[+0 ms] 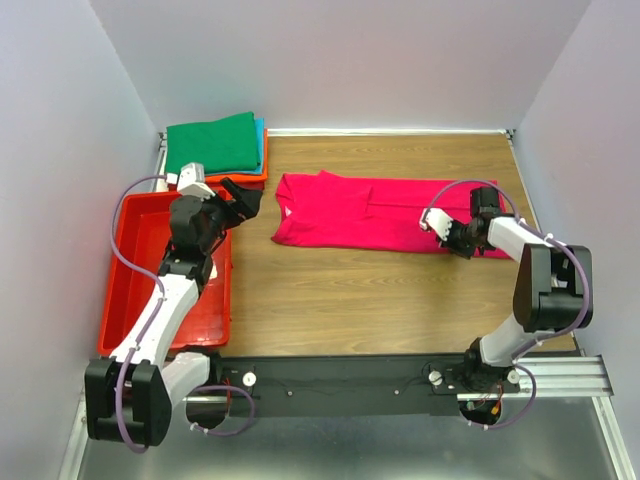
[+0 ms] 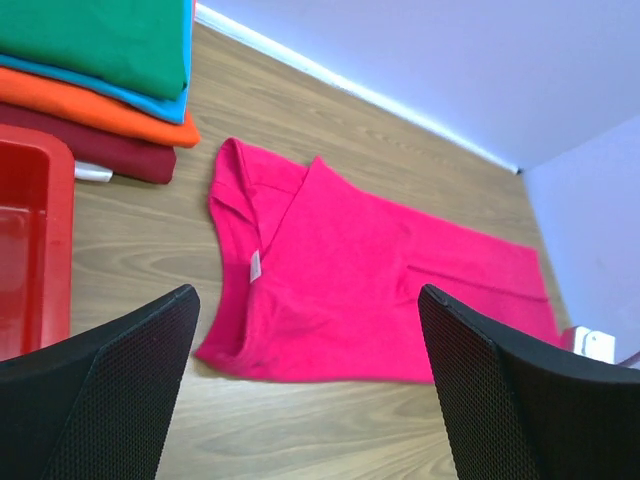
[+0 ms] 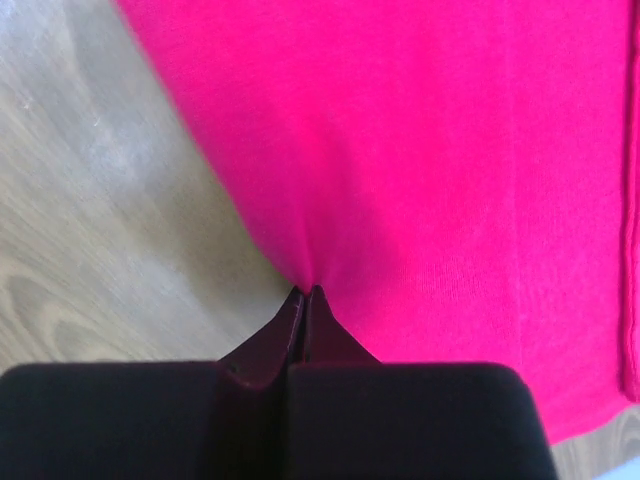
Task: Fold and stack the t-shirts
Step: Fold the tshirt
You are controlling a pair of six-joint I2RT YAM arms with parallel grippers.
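Note:
A magenta-pink t-shirt (image 1: 360, 212) lies folded lengthwise on the wooden table, collar end to the left; it also shows in the left wrist view (image 2: 370, 290). My right gripper (image 1: 462, 240) is shut on the shirt's near right edge, the cloth pinched at its tips (image 3: 305, 292). My left gripper (image 1: 245, 200) is open and empty, raised left of the shirt's collar end and apart from it (image 2: 310, 400). A stack of folded t-shirts (image 1: 215, 148), green on teal-blue, orange and dark red, sits at the back left (image 2: 100, 60).
A red plastic tray (image 1: 140, 290) stands at the left, under my left arm. White walls close the back and both sides. Bare wood (image 1: 350, 295) lies between the shirt and the black rail at the near edge.

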